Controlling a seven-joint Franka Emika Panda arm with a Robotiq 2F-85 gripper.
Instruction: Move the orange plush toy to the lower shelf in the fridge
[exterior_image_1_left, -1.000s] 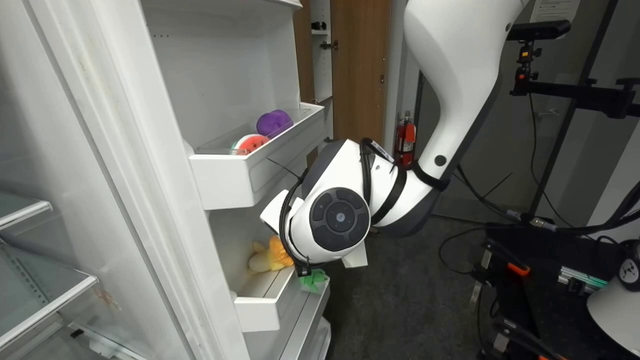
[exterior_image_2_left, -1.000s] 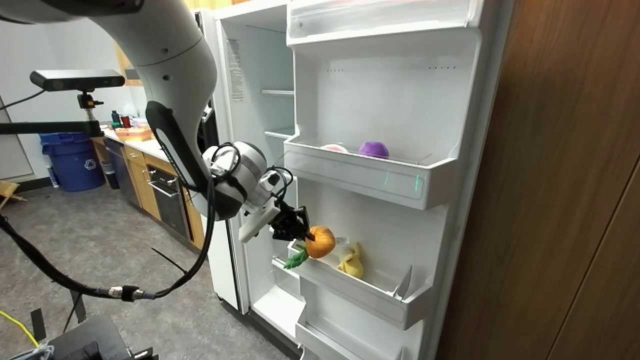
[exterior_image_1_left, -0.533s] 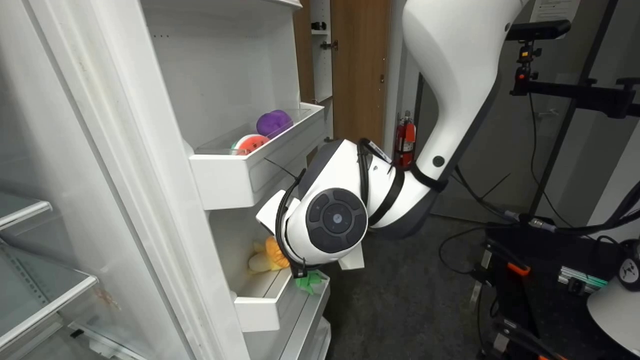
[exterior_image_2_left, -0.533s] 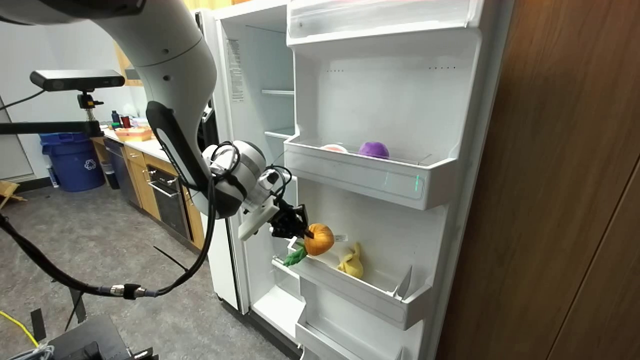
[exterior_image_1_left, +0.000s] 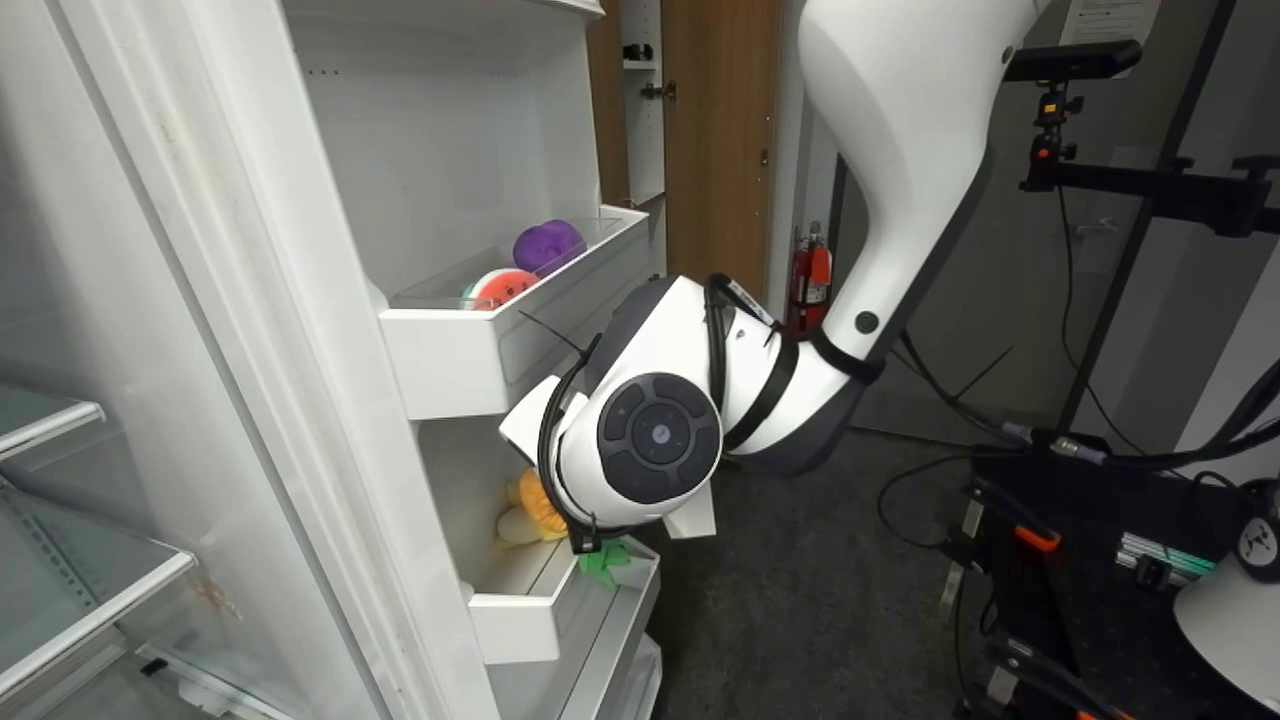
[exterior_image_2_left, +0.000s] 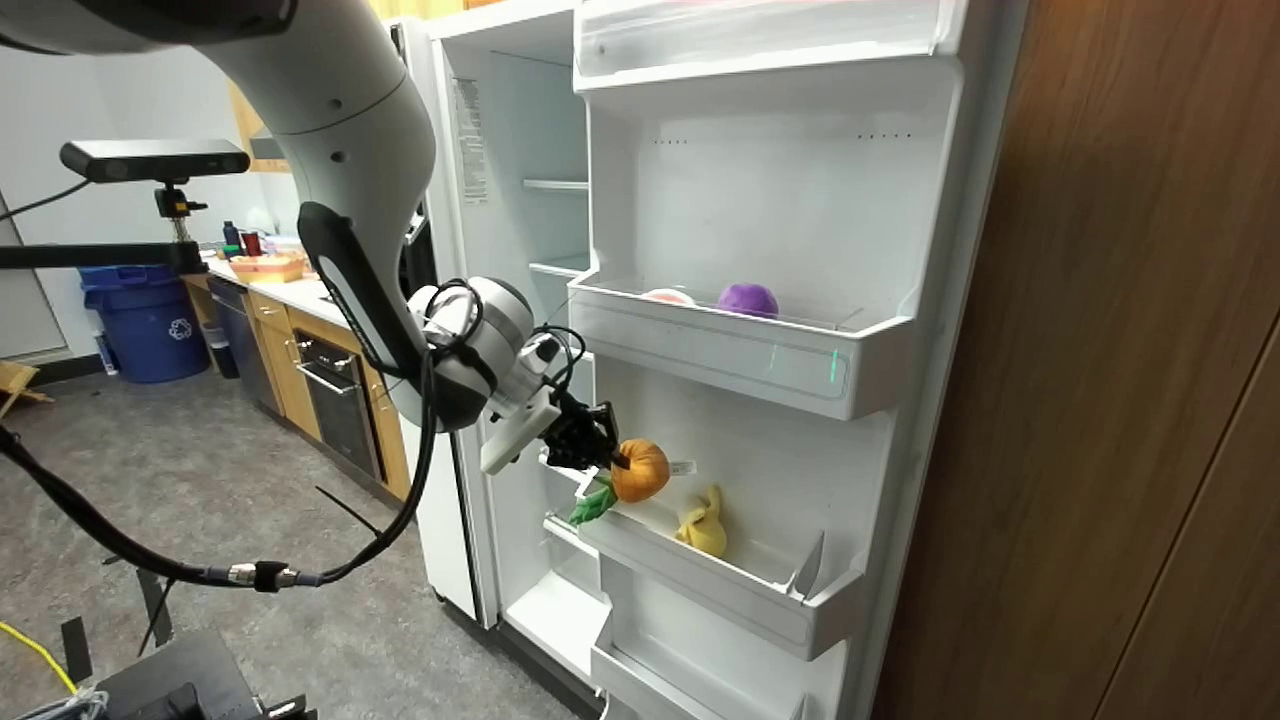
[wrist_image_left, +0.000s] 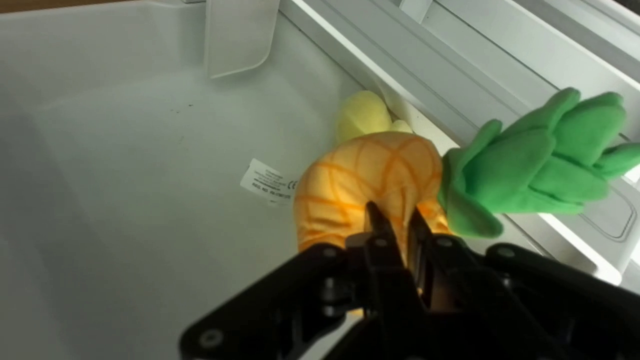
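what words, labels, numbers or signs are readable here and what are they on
"CE": white tag at the edge of the orange plush toy
"REG. NO.": same tag; its number and other lines too blurred
Recycling sign: blue bin
Too small to read: label inside the fridge, fire extinguisher sticker, posted paper, white strip on the arm, emblem on the robot base

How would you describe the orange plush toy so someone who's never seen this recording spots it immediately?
Find the open white fridge door, then the bin one level below the purple plush. At that bin, the black gripper pinches the round orange plush toy. Its green leafy part sets it apart from the yellow plush.
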